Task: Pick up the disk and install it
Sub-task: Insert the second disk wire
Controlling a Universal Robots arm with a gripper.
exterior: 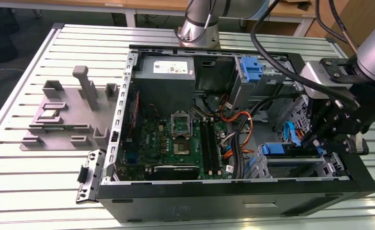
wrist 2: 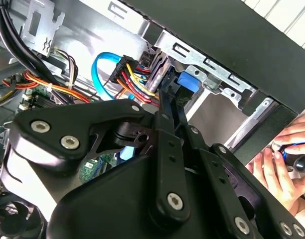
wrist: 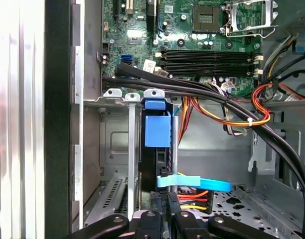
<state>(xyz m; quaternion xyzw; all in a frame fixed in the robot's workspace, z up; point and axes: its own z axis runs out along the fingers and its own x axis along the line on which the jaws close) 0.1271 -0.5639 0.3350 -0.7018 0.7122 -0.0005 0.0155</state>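
**Disk in drive bay — install nearly complete**

Exterior view: gripper (exterior: 319, 139) low over the case's (exterior: 238, 196) drive cage.
First wrist view: disk (wrist: 156, 149) seated edge-on in the bay; fingers narrow, at its rear edge — whether gripping, cannot tell.

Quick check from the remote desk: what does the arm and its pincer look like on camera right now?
The arm is silver-grey metal tubing, with thick black cables looped along it. The pincer is matte black, built of flat linkage bars joined by silver screws and pins, seen close in both wrist views.
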